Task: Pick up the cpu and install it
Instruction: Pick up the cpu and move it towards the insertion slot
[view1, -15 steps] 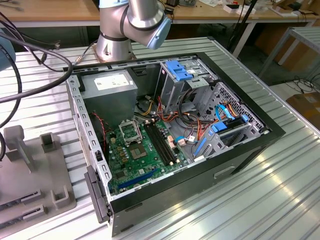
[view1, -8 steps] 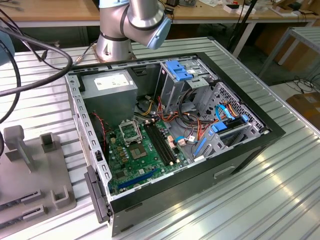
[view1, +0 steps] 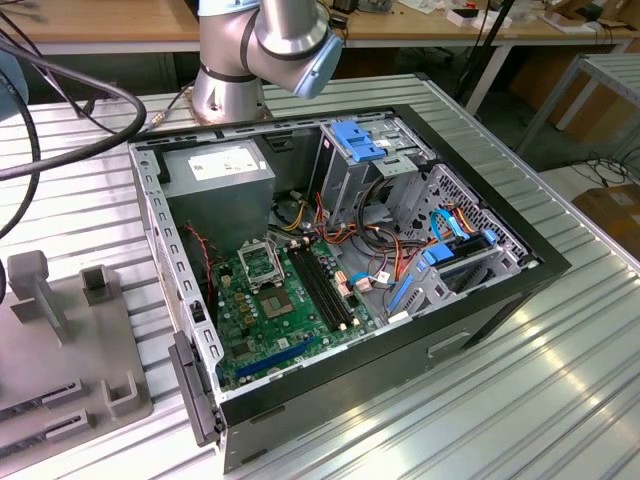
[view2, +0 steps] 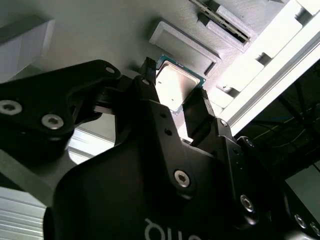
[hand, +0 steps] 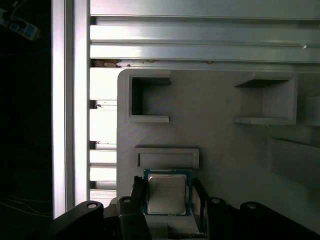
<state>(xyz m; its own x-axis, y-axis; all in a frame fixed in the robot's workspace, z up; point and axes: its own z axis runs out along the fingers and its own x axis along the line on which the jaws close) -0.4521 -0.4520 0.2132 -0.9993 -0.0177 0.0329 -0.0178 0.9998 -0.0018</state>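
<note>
Running this one remotely, so here's my view. The ribbed aluminium table (view1: 500, 400) carries an open PC case (view1: 400, 372) lying on its side, with the arm's base (view1: 235, 80) at about 12 o'clock from the case in the exterior view. A grey fixture tray (view1: 60, 365) with raised blocks sits on the table at roughly 8 o'clock from the case, just beside it. Inside the case there's a silver power supply (view1: 222, 168) toward 11 o'clock and the green motherboard (view1: 250, 340) toward 7 o'clock. The black CPU socket (view1: 262, 262) on the board is bare.

Both wrist views look at the tray. The gripper (hand: 168, 184) has its black fingers (hand: 139, 197) pressed against two opposite edges of the cpu (hand: 167, 194), so it looks clamped on the chip. The cpu is silver face up, just beside a low rectangular block (hand: 167, 157) on the tray. Can't tell if it's lifted off the tray or resting on it.
</note>
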